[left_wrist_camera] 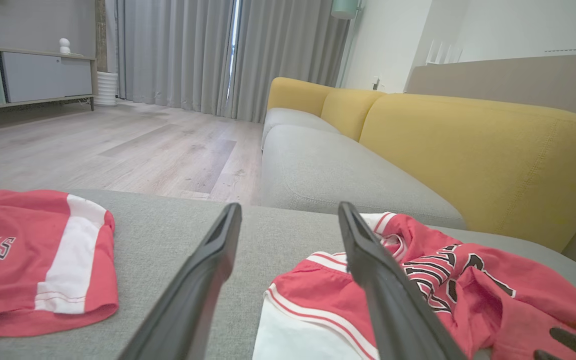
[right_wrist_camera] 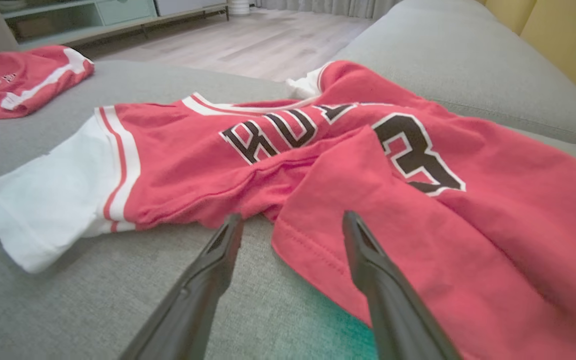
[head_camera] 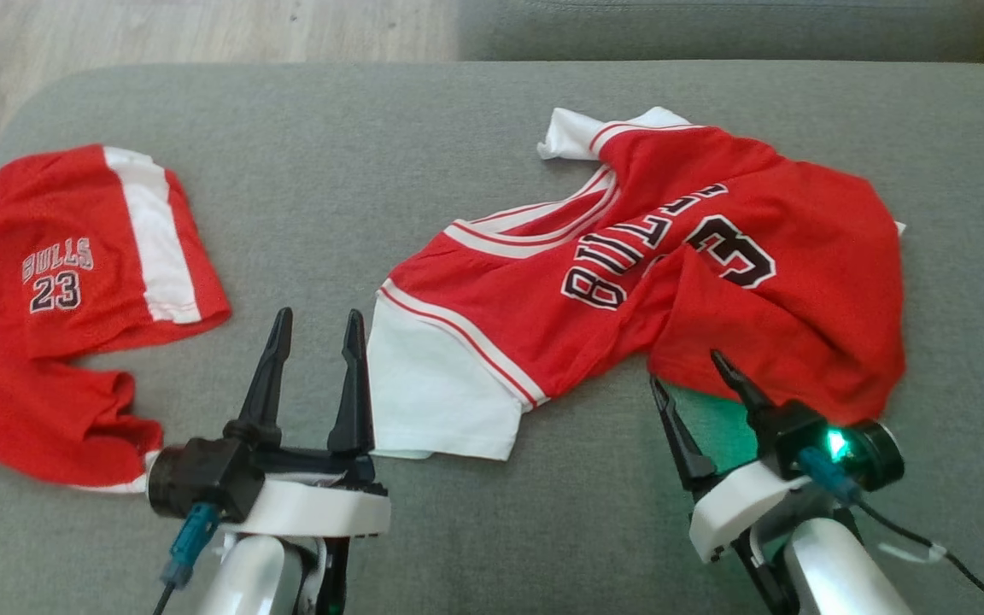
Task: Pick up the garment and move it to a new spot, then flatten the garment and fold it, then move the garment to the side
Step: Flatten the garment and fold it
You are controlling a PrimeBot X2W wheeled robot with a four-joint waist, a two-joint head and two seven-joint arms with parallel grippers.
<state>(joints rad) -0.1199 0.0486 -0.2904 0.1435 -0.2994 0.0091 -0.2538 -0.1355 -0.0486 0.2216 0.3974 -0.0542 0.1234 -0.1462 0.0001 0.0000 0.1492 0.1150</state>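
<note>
Left gripper and right gripper, nearest us, fingers apart and empty. We find the crumpled jersey on the cushion beyond them, hem by the right gripper; shorts lie left.

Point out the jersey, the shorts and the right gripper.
jersey (head_camera: pixel 475 295), head view, red chest beside the lettering.
shorts (head_camera: pixel 55 292), head view, on the 23 print.
right gripper (head_camera: pixel 684 367), head view, midway between its fingertips.

Black fingers, white wrist housings.
</note>
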